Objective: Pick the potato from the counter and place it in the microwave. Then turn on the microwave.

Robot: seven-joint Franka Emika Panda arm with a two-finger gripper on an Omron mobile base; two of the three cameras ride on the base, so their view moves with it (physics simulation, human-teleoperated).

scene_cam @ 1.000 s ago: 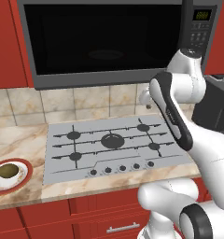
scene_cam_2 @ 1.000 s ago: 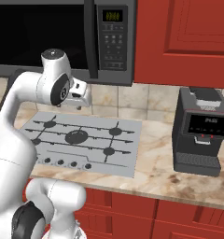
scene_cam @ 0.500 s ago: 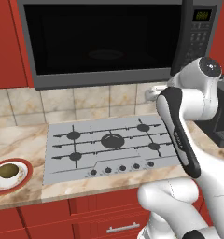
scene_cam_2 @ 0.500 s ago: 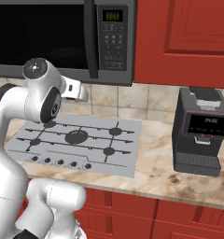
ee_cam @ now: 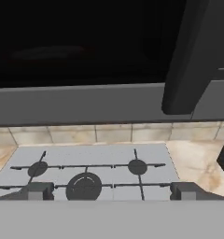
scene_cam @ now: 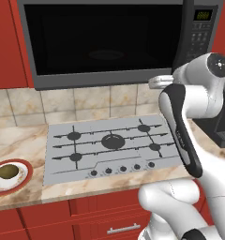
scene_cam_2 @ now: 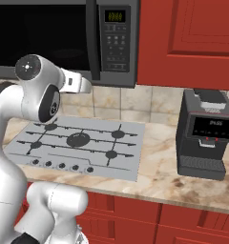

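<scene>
Simulated kitchen with red cabinets, a beige marbled counter [scene_cam: 25, 140] carrying a grey gas cooktop [scene_cam: 112, 145], and the microwave [scene_cam: 109, 42] mounted above it, door shut. Left base view: a white cup filled with dark coffee sits on a white saucer on a red round mat at the counter's near left end. The arm's wrist is raised just under the microwave's lower right corner, so the cup lies well apart from the hand, down and far to the left across the cooktop. Right base view: the same wrist points toward the tiled wall below the keypad; a black coffee machine [scene_cam_2: 204, 136] stands on the counter to the right. Hand view: the gripper [ee_cam: 111, 191] is spread wide and holds nothing, one fingertip [ee_cam: 39, 190] near each lower corner, looking over the cooktop burners with the microwave's vertical handle [ee_cam: 191, 56] above. Judged from this, the coming reach must go up to the microwave's door handle.
</scene>
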